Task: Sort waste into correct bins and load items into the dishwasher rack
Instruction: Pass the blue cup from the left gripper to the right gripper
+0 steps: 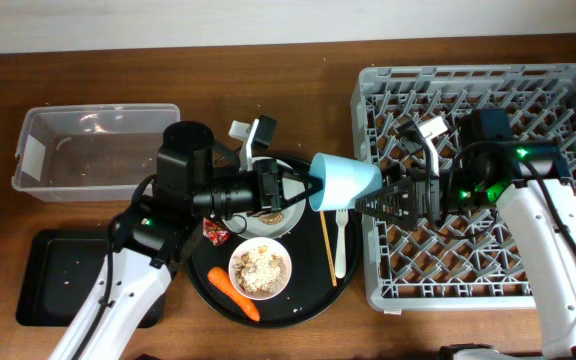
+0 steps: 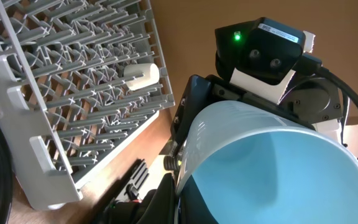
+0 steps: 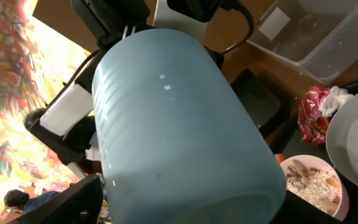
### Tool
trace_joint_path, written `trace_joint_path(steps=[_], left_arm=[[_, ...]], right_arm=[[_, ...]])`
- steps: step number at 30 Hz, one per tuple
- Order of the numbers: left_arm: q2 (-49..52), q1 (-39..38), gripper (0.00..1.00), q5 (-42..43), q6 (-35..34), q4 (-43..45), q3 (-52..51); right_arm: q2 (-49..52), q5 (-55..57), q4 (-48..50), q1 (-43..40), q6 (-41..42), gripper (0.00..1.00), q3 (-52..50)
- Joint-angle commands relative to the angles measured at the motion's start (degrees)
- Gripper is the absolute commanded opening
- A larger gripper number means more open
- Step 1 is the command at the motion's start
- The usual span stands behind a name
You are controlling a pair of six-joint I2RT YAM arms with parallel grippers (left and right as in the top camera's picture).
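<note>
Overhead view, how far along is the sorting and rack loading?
Done: one white item sits in the rack. In hand: blue cup, left claw gripping its rim, right claw at its base. Still to go: carrot, wrapper, fork, chopsticks, bowl.

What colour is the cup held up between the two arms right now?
The cup is pale blue, plain with no pattern. It shows best in the right wrist view.

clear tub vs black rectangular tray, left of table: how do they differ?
The clear tub is see-through with a white label; the black rectangular tray is opaque, no label showing. The tub has tall walls; the tray is shallow. Both are rectangular and sit left of the round black tray.
</note>
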Motion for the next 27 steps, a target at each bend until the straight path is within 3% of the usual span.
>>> trace_joint_path(steps=[1, 8, 13, 17, 21, 23, 27], left_arm=[[-0.37, 0.28, 0.0, -2.75, -0.35, -1.27, 0.61], [-0.37, 0.28, 0.0, -2.51, -0.35, -1.81, 0.61], [-0.31, 0.28, 0.0, -3.1, -0.35, -2.47, 0.61], [-0.28, 0.28, 0.0, -3.65, -0.35, -2.49, 0.61], [-0.26, 0.28, 0.0, -3.67, -0.35, -2.51, 0.61], [-0.26, 0.28, 0.0, -3.65, -0.33, -2.64, 0.61], [-0.26, 0.28, 0.0, -3.65, -0.33, -3.52, 0.61]], right_arm=[[-0.66, -3.72, 0.48, 0.44, -0.61, 0.8, 1.07], [-0.66, -3.72, 1.9, 0.44, -0.59, 0.79, 1.07], [-0.66, -3.72, 1.92, 0.44, -0.61, 0.66, 1.07], [-0.66, -3.72, 1.92, 0.44, -0.61, 0.63, 1.07], [-0.66, -3.72, 2.03, 0.44, -0.61, 0.64, 1.07], [-0.66, -3.72, 2.8, 0.44, -0.59, 0.75, 1.07], [-0.66, -3.72, 4.31, 0.44, -0.59, 0.77, 1.09]])
